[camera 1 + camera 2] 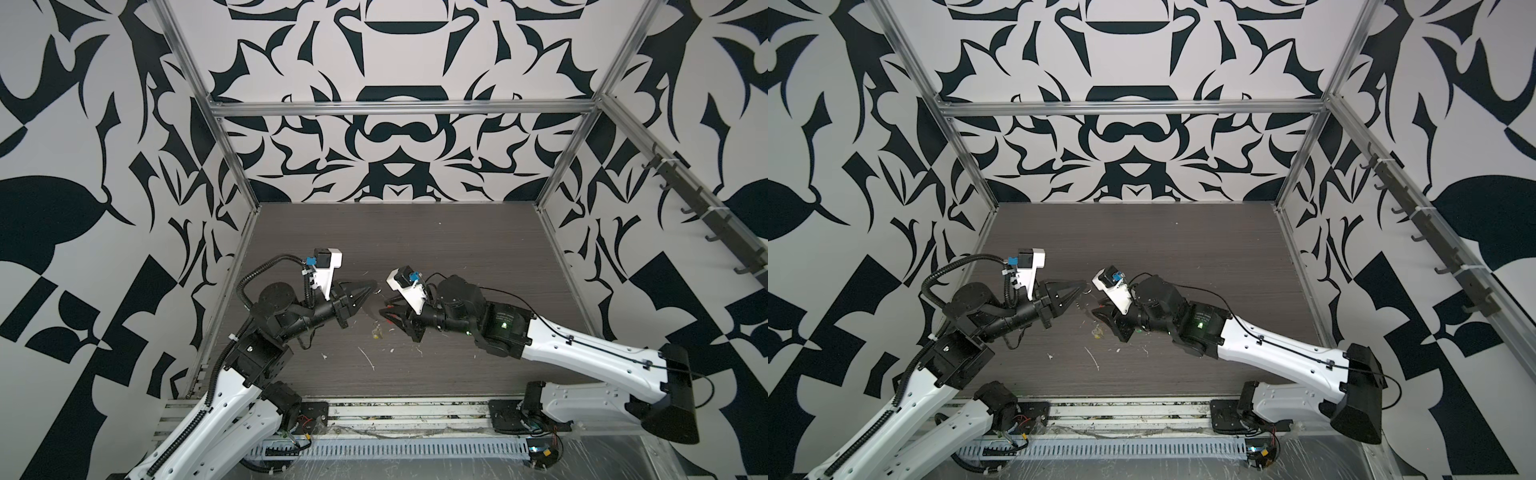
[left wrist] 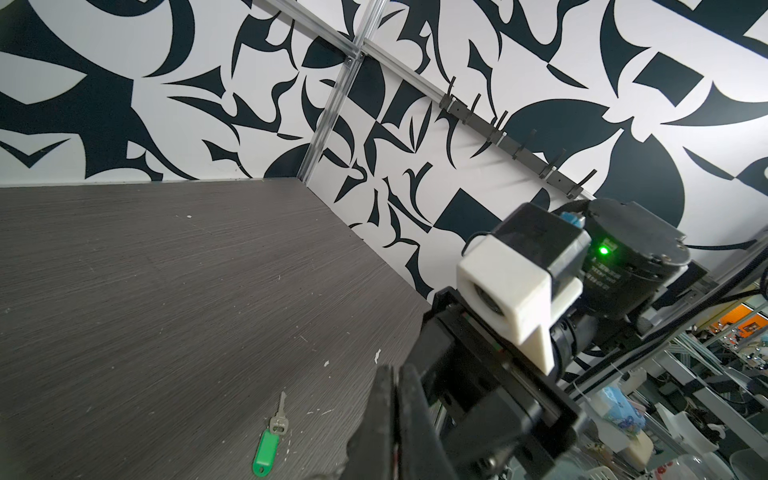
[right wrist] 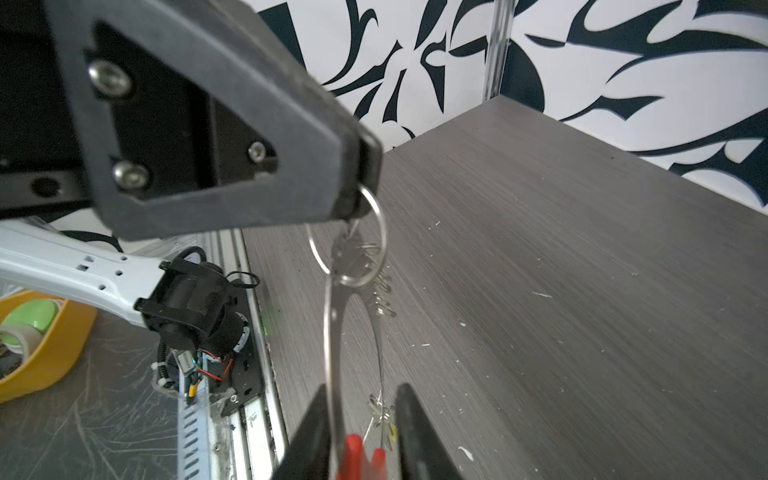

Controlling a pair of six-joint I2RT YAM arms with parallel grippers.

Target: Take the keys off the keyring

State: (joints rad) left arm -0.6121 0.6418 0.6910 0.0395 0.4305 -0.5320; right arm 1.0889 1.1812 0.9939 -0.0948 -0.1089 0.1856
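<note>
In both top views, two black-and-white robot arms reach in from the near edge over a dark wood-grain table and meet near its middle. The left gripper points toward the right, with its dark jaws clenched tight. The right gripper faces it from just beside, tilted down toward the table. A thin streak of red from the keyring shows at its tips. A small yellow key tag hangs from the keyring above the table, just in front of the two grippers. It appears again in a top view.

In the left wrist view, the left gripper shows two dark fingers pressed together. A bright green key tag lies flat on the table with a silver key joined to its end. It lies near the fingers without touching them.

In the right wrist view, the left gripper pinches a silver split ring between its tips. The keyring is a long, thin wire loop threaded through that ring. It stretches above the table to the right gripper. There its red sleeve sits between the jaws, which stand a little apart. I cannot tell whether they squeeze the sleeve or only frame it. A few small silver rings are strung on the loop, above the table.
</note>
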